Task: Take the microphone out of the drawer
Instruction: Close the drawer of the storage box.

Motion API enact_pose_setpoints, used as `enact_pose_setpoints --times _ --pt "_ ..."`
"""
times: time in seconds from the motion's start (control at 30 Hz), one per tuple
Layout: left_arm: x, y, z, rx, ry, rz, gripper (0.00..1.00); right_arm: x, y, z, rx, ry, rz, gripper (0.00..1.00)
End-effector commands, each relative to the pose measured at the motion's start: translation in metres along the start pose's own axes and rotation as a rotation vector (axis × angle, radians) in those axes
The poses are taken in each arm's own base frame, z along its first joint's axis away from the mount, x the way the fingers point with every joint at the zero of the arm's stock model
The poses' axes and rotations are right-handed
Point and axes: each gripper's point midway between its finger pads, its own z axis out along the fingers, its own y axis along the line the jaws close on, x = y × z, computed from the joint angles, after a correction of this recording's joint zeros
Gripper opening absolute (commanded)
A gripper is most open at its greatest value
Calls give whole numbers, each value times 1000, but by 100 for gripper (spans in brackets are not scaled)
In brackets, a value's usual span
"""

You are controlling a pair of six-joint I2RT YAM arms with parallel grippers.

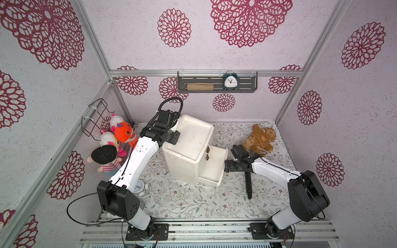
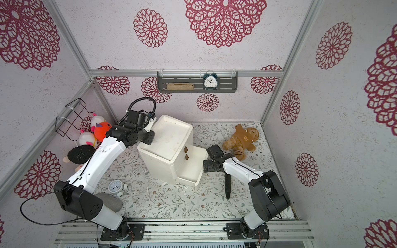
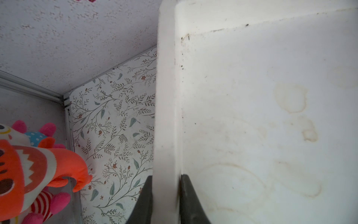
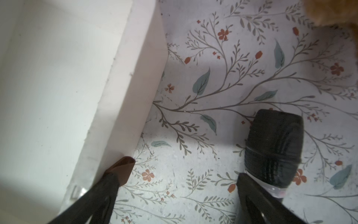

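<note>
Nearest the lens, the left arm (image 1: 131,163) stretches diagonally from its base to the cabinet's far corner. The right arm (image 1: 277,169) lies low and folded towards the drawer.

On the floral worktop (image 1: 193,201) stands one white cabinet (image 1: 193,139) with one drawer (image 1: 212,167) pulled out. Only the left wrist view shows the left end effector (image 3: 166,178) clenched on the cabinet's rim; from above the wrist hides this. Only the right wrist view shows the right end effector (image 4: 183,170) released and holding nothing. It also shows the mesh head of the one microphone (image 4: 275,147) just beside one finger, on the worktop outside the drawer.

There is one teddy bear (image 1: 260,137), and two clocks: a dark clock (image 1: 230,81) and a white clock (image 1: 139,186).
</note>
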Motion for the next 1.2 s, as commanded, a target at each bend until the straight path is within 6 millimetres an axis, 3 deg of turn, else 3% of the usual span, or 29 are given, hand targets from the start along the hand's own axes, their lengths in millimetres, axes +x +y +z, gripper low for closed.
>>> enact_pose_setpoints --times 0.0,0.6,0.9,1.17 --pt "24 8 21 -66 119 88 1 -14 30 3 -97 -43 14 99" --pt "23 1 27 -33 123 90 1 -42 110 34 -288 -90 86 99" --pt "25 -3 30 -21 132 94 1 -42 138 41 -409 -113 170 99" --pt "27 -4 31 -20 136 96 1 -40 125 32 -355 -130 159 99"
